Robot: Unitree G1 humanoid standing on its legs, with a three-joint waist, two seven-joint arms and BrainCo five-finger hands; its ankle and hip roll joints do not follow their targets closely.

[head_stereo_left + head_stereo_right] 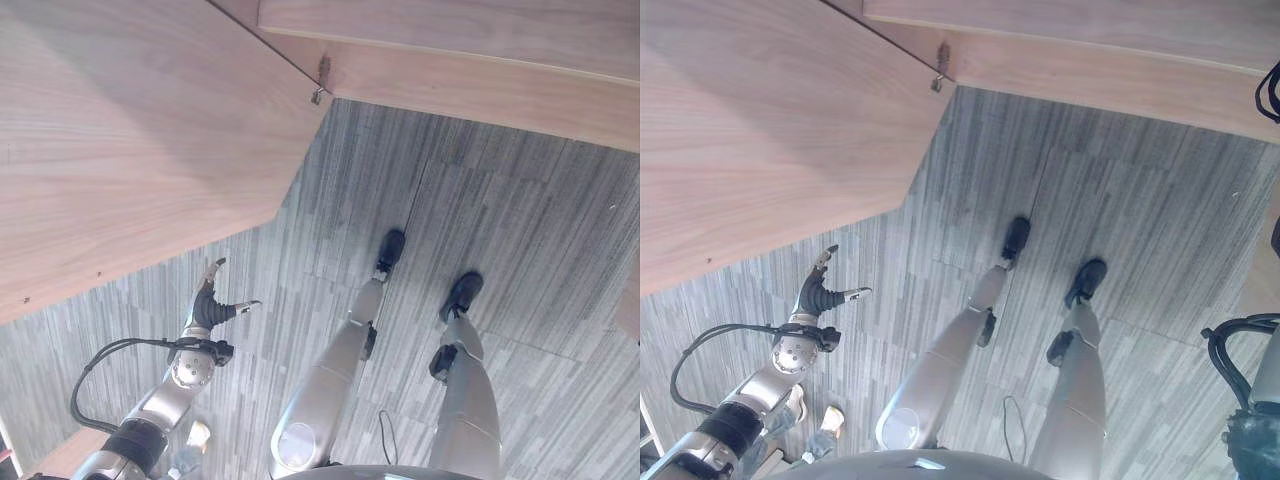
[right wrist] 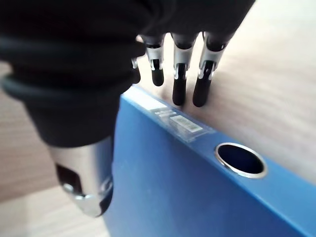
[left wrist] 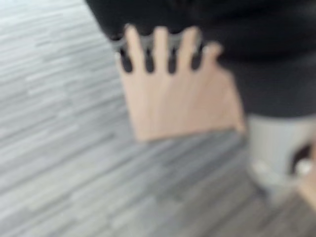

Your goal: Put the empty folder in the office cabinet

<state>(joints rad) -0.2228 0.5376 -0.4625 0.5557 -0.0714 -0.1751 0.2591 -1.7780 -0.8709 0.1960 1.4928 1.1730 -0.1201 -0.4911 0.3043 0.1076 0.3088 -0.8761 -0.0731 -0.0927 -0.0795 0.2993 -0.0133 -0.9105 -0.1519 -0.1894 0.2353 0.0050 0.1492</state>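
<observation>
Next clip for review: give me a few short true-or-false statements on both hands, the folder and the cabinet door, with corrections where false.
1. The folder is blue. True.
2. The right hand is open, with its fingers at the folder's top edge. True.
3. The left hand carries a folder. False: it holds nothing, fingers spread open above the floor.
4. The cabinet door is metal. False: it is light wood.
5. The folder's spine has a round metal-ringed hole. True.

Left side: the left hand is hanging with fingers spread over bare grey floor, just beside the edge of the open cabinet door.
Ahead: the wooden cabinet front is blocking the way.
Right side: the right hand is open at the blue folder close against a wood surface.
</observation>
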